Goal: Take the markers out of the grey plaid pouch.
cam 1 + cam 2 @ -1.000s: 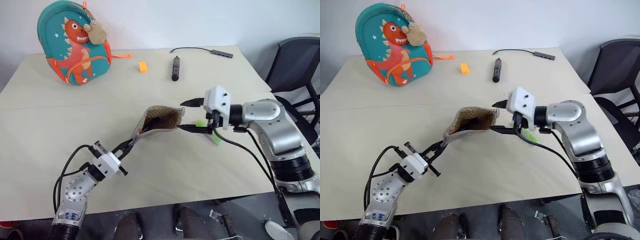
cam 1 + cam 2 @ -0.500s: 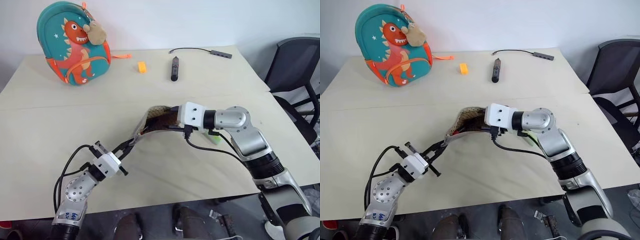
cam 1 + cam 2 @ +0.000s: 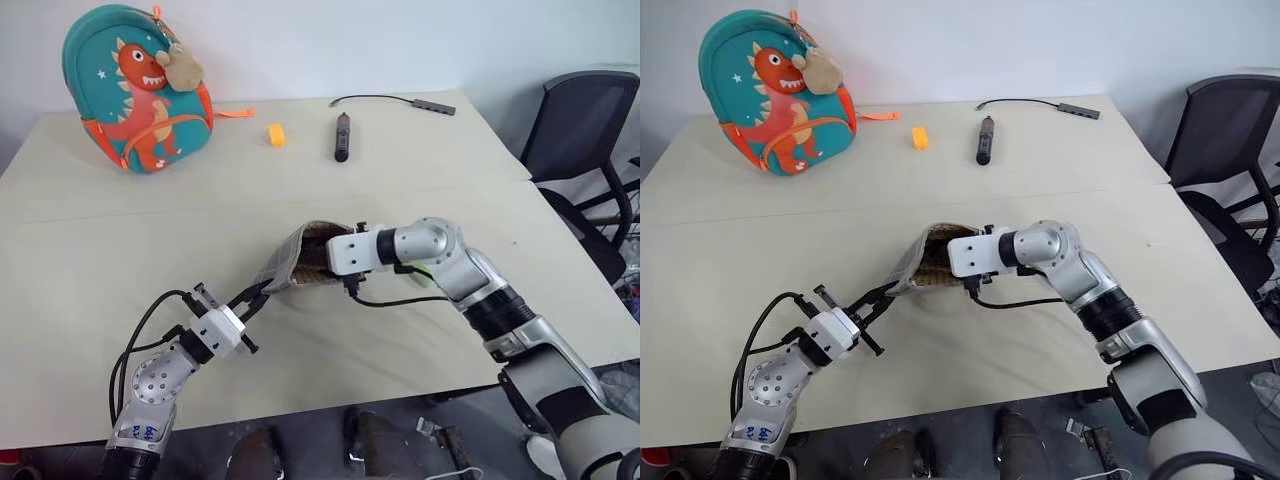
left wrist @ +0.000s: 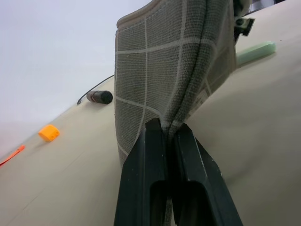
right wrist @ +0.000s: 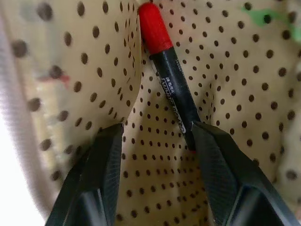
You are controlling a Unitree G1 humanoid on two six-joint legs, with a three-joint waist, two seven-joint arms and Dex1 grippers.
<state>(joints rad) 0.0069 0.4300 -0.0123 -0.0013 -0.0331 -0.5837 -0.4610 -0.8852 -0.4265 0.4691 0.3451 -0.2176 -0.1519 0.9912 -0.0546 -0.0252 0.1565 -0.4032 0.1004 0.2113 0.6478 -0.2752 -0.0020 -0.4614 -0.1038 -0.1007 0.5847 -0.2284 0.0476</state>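
Inside the pouch [image 3: 300, 262], mid-table, the red marker [image 5: 169, 75] lies lengthwise ahead of the right gripper [image 5: 157, 134], whose parted jaws hold nothing; the left gripper [image 4: 167, 136] pinches the pouch's near-left corner.

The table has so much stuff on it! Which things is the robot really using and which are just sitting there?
Using:
- grey plaid pouch, pinched by the left gripper
- red marker inside it, between the right gripper's open fingers
- green highlighter, out on the table

Just sitting there:
- dinosaur backpack
- black stick
- small orange piece
- cable
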